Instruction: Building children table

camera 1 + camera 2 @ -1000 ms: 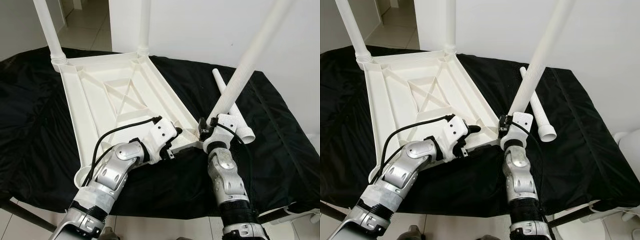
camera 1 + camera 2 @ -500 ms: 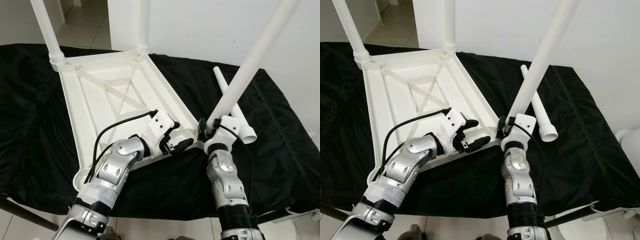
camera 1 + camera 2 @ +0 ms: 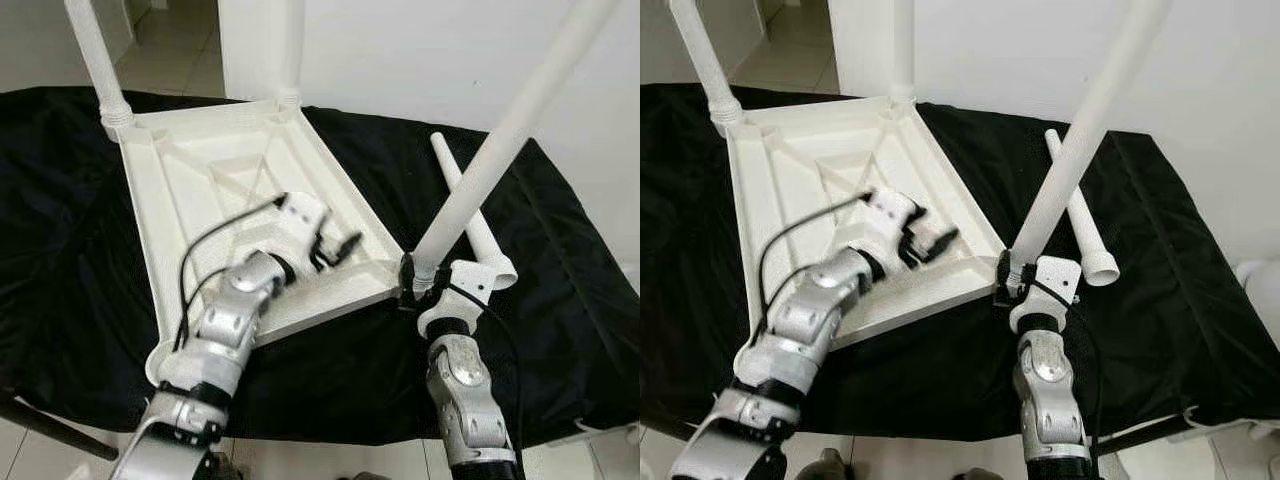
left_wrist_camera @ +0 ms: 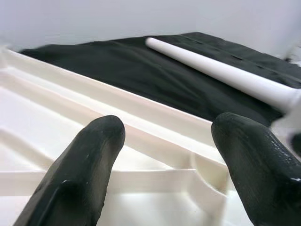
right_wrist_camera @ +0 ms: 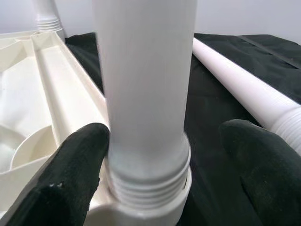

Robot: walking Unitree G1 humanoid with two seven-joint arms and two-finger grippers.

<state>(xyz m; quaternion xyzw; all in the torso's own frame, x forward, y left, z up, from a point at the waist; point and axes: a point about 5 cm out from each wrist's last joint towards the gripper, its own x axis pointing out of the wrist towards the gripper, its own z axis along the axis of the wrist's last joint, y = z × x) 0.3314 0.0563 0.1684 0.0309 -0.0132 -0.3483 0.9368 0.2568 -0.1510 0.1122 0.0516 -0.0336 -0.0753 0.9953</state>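
Tabletop (image 3: 250, 215) lies upside down on the black-draped desk (image 3: 560, 290), ribbed underside up, and serves here as the landmark; two legs already stand in its far corners, the far-left leg (image 3: 95, 60) and the far-right leg (image 3: 288, 50); the third leg (image 3: 510, 130) has its threaded foot at the near-right corner socket of the tabletop, its long axis standing upright, square to the tabletop; the right end effector (image 5: 150, 155) brackets that foot, one finger pressed to the collar and the other standing off it with a visible gap, so the hold looks loose, spread wider than the tube; the coming move likely turns on backing the open fingers away from that leg, and the right arm is the nearer one for it.

The left end effector (image 4: 169, 155) hovers over the inside of the tabletop, near that same near-right corner, fingers spread wide and gripping nothing, pointed toward the round socket well (image 4: 207, 176); the spare leg (image 3: 1080, 225) lies flat on the cloth just beyond the tabletop's right edge, its long axis running away from the robot, flared threaded end nearest.

All parts are smooth, matte white moulded plastic; the legs are slightly tapered tubes with ridged screw collars; the tabletop carries diagonal stiffening ribs; the cloth is black, soft and wrinkled.
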